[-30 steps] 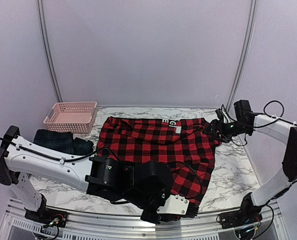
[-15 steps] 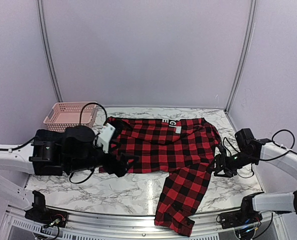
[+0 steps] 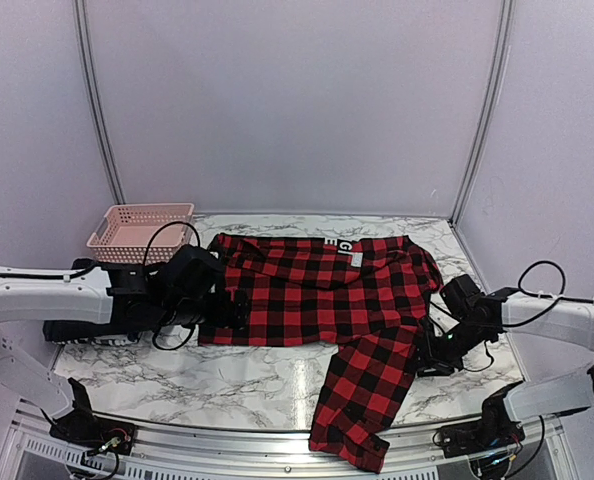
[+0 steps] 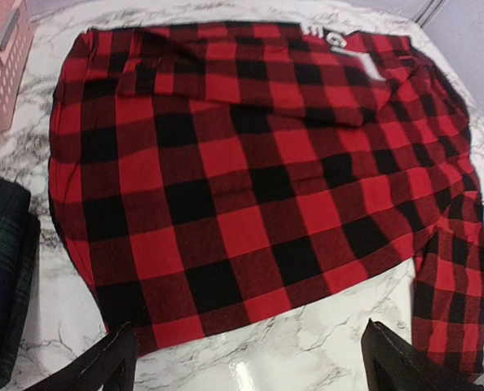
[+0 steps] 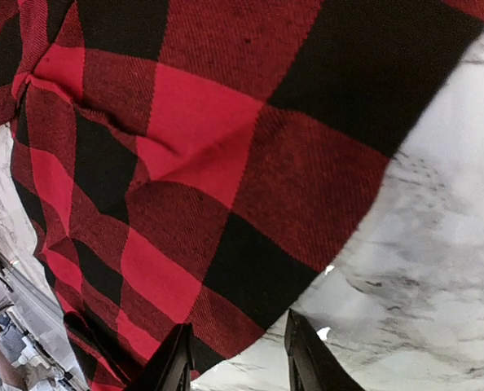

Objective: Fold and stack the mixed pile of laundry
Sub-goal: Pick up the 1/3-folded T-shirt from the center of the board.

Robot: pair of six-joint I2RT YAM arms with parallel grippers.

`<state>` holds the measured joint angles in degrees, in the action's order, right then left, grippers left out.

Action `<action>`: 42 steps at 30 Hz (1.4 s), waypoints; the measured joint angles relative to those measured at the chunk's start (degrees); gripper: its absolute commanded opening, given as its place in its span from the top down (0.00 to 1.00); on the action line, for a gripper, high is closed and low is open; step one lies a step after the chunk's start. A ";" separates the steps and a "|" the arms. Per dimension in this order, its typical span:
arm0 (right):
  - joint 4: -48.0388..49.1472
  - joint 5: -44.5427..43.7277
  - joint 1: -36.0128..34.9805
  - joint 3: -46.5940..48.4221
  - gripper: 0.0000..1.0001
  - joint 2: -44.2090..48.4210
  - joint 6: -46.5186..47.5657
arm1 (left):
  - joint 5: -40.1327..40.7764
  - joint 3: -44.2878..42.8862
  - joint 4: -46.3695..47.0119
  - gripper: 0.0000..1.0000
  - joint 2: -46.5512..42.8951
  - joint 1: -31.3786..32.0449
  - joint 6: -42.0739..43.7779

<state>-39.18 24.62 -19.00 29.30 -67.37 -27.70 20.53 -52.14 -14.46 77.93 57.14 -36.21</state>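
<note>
Just beyond the left gripper (image 4: 248, 362) lies the red-and-black checked shirt (image 4: 250, 163).

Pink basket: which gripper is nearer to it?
Left. The left gripper is at the checked shirt's edge near the pink basket; the right gripper is across the table, at the shirt's opposite edge.

The red-and-black checked shirt (image 3: 317, 290) lies spread flat on the desk (image 3: 257, 375), right of the pink basket (image 3: 142, 228), with white lettering at its far edge. A dark green plaid garment (image 4: 2, 285) lies in front of that basket.
</note>
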 measured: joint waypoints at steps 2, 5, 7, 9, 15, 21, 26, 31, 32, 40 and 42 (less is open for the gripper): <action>1.14 -1.31 -1.77 0.66 0.66 -1.49 -1.11 | -0.52 0.00 -2.54 0.01 1.60 -0.76 -2.05; 2.93 -3.32 -4.24 1.81 0.71 -3.43 -2.69 | -0.50 0.00 -5.14 0.01 1.84 -1.97 -4.74; 4.07 -4.83 -5.81 2.75 0.79 -4.87 -3.89 | -0.46 0.02 -6.23 0.02 1.81 -2.91 -6.62; 5.35 -5.95 -6.97 3.19 0.88 -5.88 -5.18 | -0.50 0.28 -7.23 0.06 1.79 -3.69 -8.33; 5.77 -8.41 -7.80 3.52 1.00 -6.08 -7.48 | -2.58 3.04 -9.20 0.29 1.81 -5.11 -13.84; 5.09 -8.72 -7.89 3.58 1.00 -5.25 -7.65 | -5.97 4.48 -9.81 0.37 3.21 -5.62 -16.92; 4.81 -8.68 -7.89 3.67 1.00 -2.56 -7.63 | -8.11 5.86 -9.53 0.41 4.76 -8.04 -18.27; 4.76 -8.68 -7.89 4.02 1.00 -1.60 -7.56 | -10.05 5.92 -8.66 0.46 8.76 -9.84 -18.75; 4.74 -8.68 -7.89 4.02 1.00 -1.60 -7.54 | -10.36 5.92 -8.44 0.48 9.55 -9.92 -18.75; 4.44 -8.68 -7.89 4.42 1.00 -1.60 -7.15 | -11.76 5.75 -5.29 0.79 13.09 -10.40 -18.27; 4.37 -8.70 -7.89 4.42 1.00 -1.31 -7.02 | -12.09 5.57 -4.85 0.86 13.42 -10.43 -17.81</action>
<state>-34.81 15.92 -26.89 33.71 -68.69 -34.72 8.45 -46.57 -19.31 91.35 46.72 -54.02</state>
